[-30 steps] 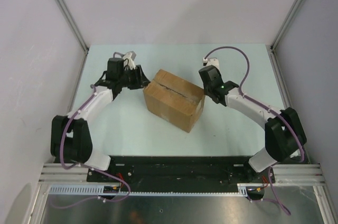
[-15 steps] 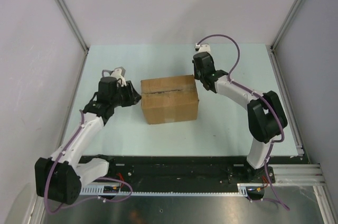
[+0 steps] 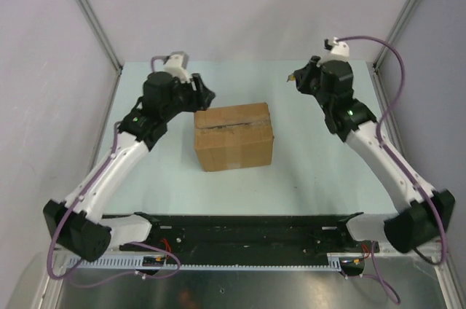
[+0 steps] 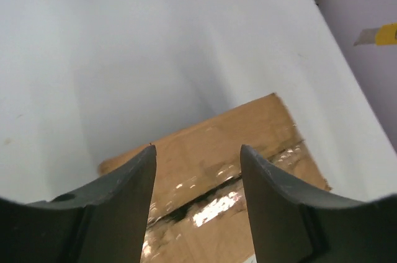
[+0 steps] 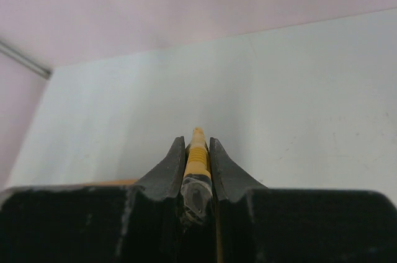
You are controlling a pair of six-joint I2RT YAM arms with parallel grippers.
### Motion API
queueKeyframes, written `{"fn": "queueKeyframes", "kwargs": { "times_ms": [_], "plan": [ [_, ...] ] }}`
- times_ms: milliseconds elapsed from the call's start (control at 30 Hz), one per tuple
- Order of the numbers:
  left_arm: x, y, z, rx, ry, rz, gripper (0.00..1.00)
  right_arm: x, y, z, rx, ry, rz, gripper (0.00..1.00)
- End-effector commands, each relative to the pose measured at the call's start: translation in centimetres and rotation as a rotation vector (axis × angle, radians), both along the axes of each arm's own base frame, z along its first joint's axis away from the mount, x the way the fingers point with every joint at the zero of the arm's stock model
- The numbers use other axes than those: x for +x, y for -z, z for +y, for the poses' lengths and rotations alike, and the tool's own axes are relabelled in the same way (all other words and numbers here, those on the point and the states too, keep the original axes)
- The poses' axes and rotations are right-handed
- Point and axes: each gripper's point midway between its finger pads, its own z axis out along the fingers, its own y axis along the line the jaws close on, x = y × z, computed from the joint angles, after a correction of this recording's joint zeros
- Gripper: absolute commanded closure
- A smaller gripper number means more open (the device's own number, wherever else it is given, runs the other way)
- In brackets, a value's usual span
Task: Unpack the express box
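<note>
Flaps [image 3: 231, 114] shut, the express box [image 3: 233, 138] sat centred on the table [image 3: 320, 170]; right gripper [image 5: 197, 142] clamped a yellow utility knife [image 5: 197, 159] aloft, probably for slitting its tape [image 4: 214, 204], left gripper [image 4: 197, 151] spread empty near its far-left corner.

Even light, soft shadows, glare on express box [image 4: 208, 204]

You have open table [image 3: 320, 170] on every side of the box [image 3: 233, 141], widest at its right. The left gripper [image 3: 203, 95] hangs spread just off its far left corner. The right gripper [image 3: 296, 78], clamped on the knife [image 5: 197, 151], sits well apart, far right. Walls [image 3: 80, 90] close three sides.
</note>
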Motion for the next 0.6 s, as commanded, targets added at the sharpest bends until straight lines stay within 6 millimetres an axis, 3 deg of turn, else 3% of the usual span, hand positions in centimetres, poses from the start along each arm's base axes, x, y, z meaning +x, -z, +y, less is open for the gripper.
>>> {"fn": "queueKeyframes", "kwargs": {
  "times_ms": [0, 33, 67, 133, 167, 200, 233, 433, 567],
  "plan": [
    [0.8, 0.1, -5.2, 0.044, 0.146, -0.006, 0.39, -4.3, -0.6, 0.2, 0.141, -0.056, -0.028, 1.00],
    [0.8, -0.6, -6.5, 0.046, 0.168, -0.019, 0.39, -4.8, -0.4, 0.1, 0.158, -0.059, -0.032, 1.00],
    [1.6, 0.5, -7.3, 0.071, 0.164, -0.002, 0.39, -5.4, 1.0, 0.0, 0.165, -0.055, -0.013, 1.00],
    [1.9, 0.0, -8.9, 0.081, 0.190, -0.015, 0.40, -6.5, 0.5, -0.6, 0.206, -0.049, -0.038, 1.00],
    [2.3, 1.0, -9.7, 0.100, 0.201, 0.002, 0.40, -6.9, 0.6, -0.7, 0.213, -0.048, -0.039, 1.00],
    [2.4, 1.0, -10.3, 0.104, 0.210, -0.002, 0.40, -7.3, 1.6, -0.9, 0.217, -0.045, -0.023, 1.00],
    [2.3, 0.8, -11.1, 0.111, 0.224, -0.009, 0.40, -7.8, 1.2, -1.1, 0.235, -0.049, -0.037, 1.00],
    [2.9, 3.2, -13.6, 0.183, 0.242, 0.008, 0.39, -9.1, 3.4, -1.0, 0.281, -0.070, -0.003, 1.00],
    [3.0, 4.5, -14.6, 0.236, 0.229, 0.008, 0.34, -8.8, 3.6, 0.0, 0.357, -0.105, -0.053, 1.00]
  ]
}}
